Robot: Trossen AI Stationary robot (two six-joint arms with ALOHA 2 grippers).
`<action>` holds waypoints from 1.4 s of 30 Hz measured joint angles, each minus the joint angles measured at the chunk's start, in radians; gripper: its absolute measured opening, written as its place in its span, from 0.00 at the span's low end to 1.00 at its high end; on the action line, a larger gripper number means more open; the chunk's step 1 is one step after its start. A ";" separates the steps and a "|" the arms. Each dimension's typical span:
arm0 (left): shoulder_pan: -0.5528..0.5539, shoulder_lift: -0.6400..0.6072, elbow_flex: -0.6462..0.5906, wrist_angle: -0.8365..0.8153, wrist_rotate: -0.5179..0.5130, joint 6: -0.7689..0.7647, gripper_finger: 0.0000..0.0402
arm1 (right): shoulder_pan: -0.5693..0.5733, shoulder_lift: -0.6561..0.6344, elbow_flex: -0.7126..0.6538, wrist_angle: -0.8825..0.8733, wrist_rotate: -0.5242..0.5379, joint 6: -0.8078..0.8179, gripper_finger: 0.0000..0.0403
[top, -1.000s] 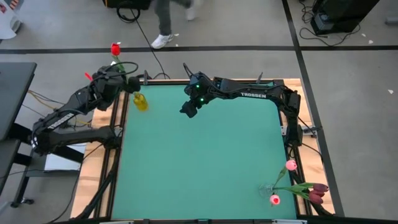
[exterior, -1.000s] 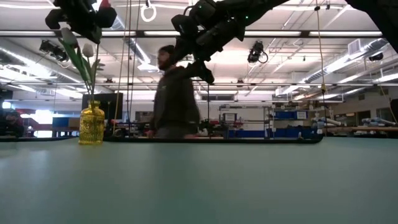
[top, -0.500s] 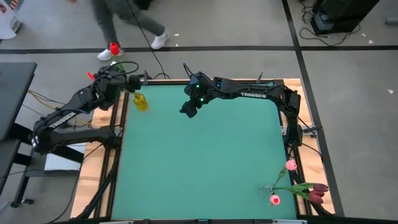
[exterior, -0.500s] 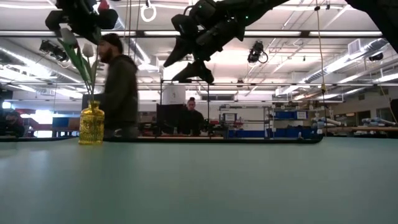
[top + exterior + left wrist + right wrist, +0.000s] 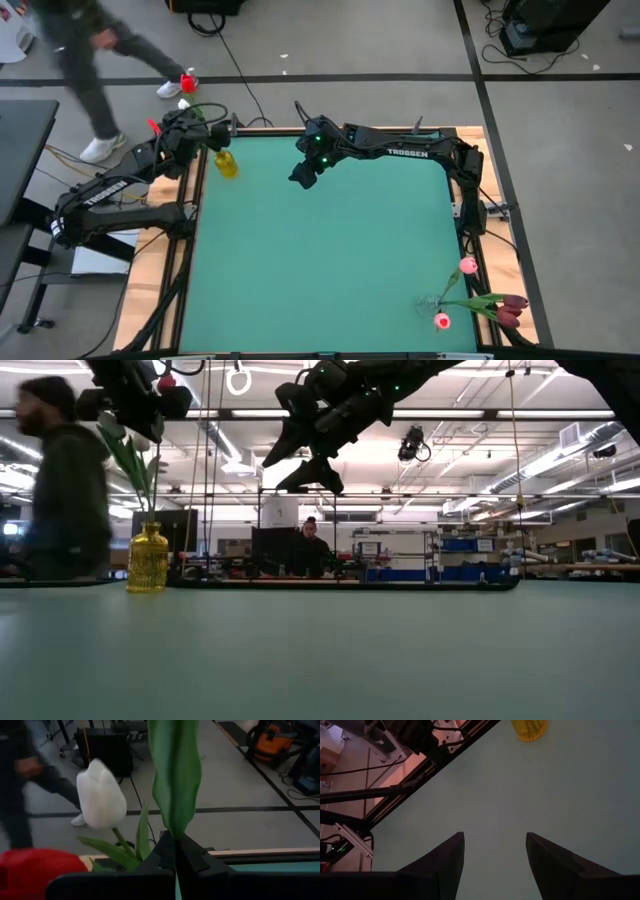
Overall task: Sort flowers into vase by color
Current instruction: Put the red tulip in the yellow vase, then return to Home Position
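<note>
My left gripper (image 5: 197,131) is high over the table's far left corner, shut on a tulip whose red head (image 5: 187,82) reaches past the far edge. Just below it a yellow vase (image 5: 147,558) stands on the table and holds green stems with two white heads (image 5: 112,423); one white head (image 5: 100,795) also shows in the left wrist view. My right gripper (image 5: 305,173) hangs open above the far middle of the table and touches nothing. Pink tulips (image 5: 468,265) and maroon tulips (image 5: 511,309) stand at the near right corner. My left gripper pinches a broad green leaf (image 5: 174,827) of the red tulip between its two shut fingers (image 5: 192,856); whether the stem is pinched with it, the leaf hides. The leaf stands up out of the fingers. The flower is raised above the vase; where its lower end sits, I cannot tell.
The yellow vase (image 5: 227,164) stands near the far left corner. A small clear vase (image 5: 428,303) holds the flowers at the near right corner. A person walks on the floor beyond the far left edge (image 5: 85,60). The green mat's middle (image 5: 320,260) is bare.
My left gripper, with the red tulip, has sunk a little. Behind the table a person has walked across toward the left. My right gripper has kept still and open.
</note>
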 joint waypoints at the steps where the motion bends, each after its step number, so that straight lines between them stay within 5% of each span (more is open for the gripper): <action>1: 0.000 0.000 0.000 -0.011 0.003 -0.018 0.01 | 0.000 0.000 0.000 0.000 0.000 0.000 0.55; 9: 0.000 -0.001 0.000 -0.119 0.126 -0.078 0.09 | -0.007 0.000 0.000 0.000 0.000 0.000 0.55; 17: 0.000 -0.026 0.023 -0.200 0.246 -0.085 0.34 | -0.014 0.000 0.000 0.000 -0.009 0.000 0.55; 27: 0.000 -0.026 0.244 -0.479 0.297 0.034 0.63 | -0.017 0.000 0.000 0.028 -0.021 0.000 0.55; 42: -0.003 -0.005 0.487 -0.263 0.497 0.309 0.65 | -0.055 -0.024 0.000 0.119 -0.123 -0.019 0.54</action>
